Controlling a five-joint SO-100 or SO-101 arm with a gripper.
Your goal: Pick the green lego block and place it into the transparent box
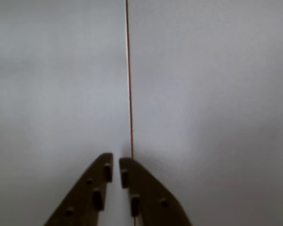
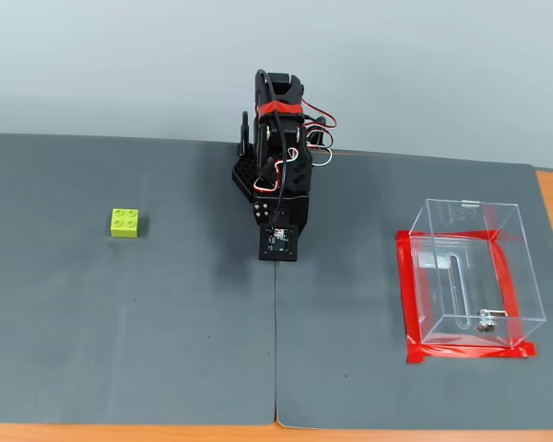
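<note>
On the grey mat (image 2: 166, 350) the green lego block (image 2: 124, 223) sits untouched, well left of the transparent box (image 2: 470, 276), while the gripper (image 1: 116, 165), nearly closed, holds nothing: everything remains undone.

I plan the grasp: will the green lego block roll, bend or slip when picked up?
The green lego block looks rigid and flat-sided, so it likely neither bends nor rolls. It seems small and light, and its smooth plastic may slip.
</note>
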